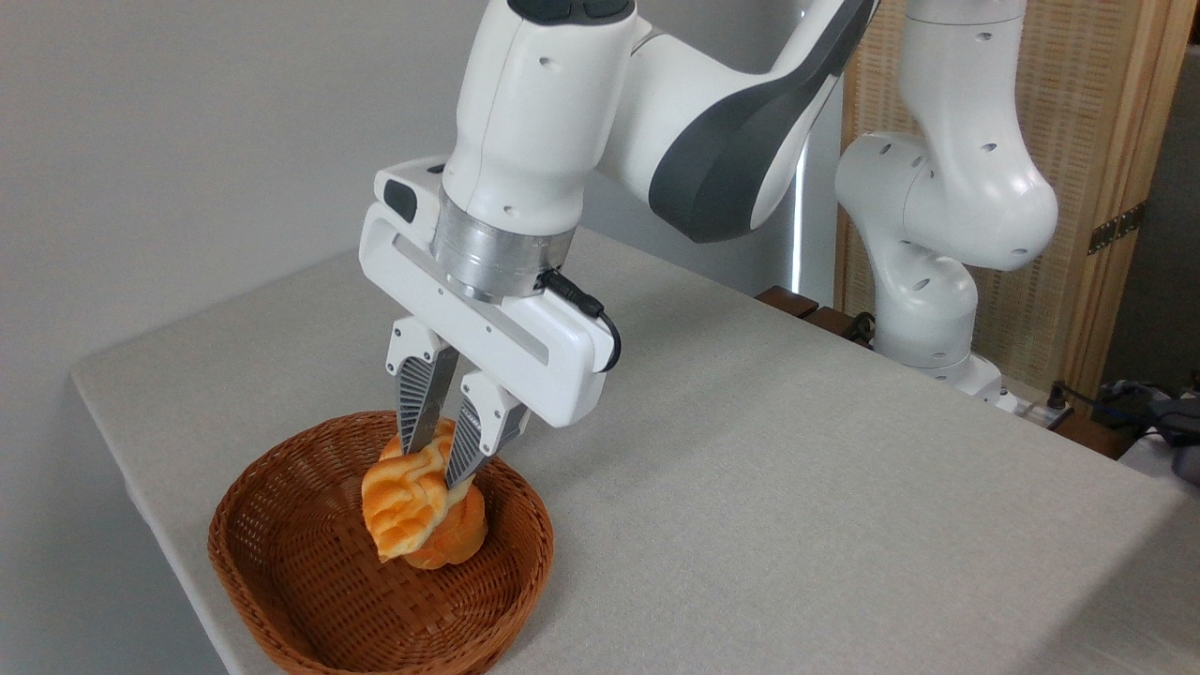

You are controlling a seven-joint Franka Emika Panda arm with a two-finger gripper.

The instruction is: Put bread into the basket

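The bread (405,506), a golden-orange loaf with a pale braided pattern and a pointed lower end, hangs tilted inside the brown wicker basket (281,553) at the table's front left. My gripper (433,464) comes down from above and is shut on the bread's upper part, its two grey fingers (417,398) pinching it. Behind and under the loaf, a round orange bun (457,539) lies in the basket, touching the loaf or nearly so. The loaf's lower tip is just above the basket floor; contact cannot be told.
The basket sits near the front left corner of the grey table (750,450), close to its edges. The arm's white base (923,319) stands at the table's far right, with cables (1125,403) and a wooden screen (1106,187) behind it.
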